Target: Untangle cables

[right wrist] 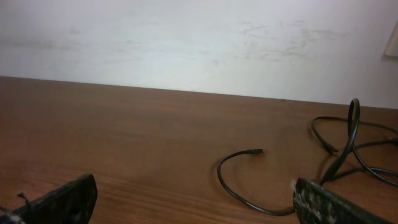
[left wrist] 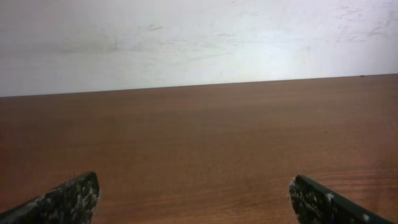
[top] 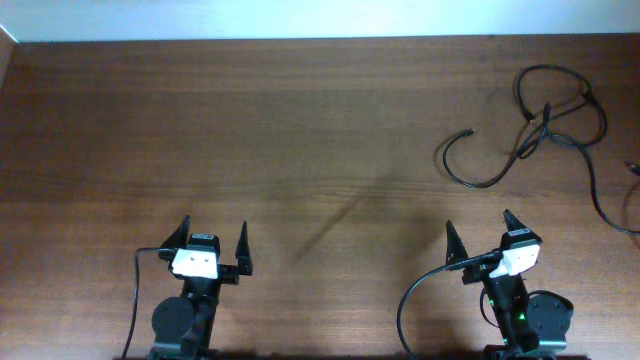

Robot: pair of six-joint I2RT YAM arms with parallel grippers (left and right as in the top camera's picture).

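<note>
Cables (top: 541, 122) — thin black cords in loose, overlapping loops — lie on the tabletop (top: 300, 130) at its far right, with one free plug end (top: 470, 132) curling out toward the centre. At the near edge, the left claw (top: 215, 224) has its fingers spread apart and grips nothing, well apart from the cords. The right claw (top: 477, 219) is likewise spread and empty, near the loops but not touching them — they lie ahead of it and to its right.

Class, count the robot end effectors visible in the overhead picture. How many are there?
2. The left end effector sits bottom left, open; the right end effector bottom right, open, nearer the cables. None appears hidden.
</note>
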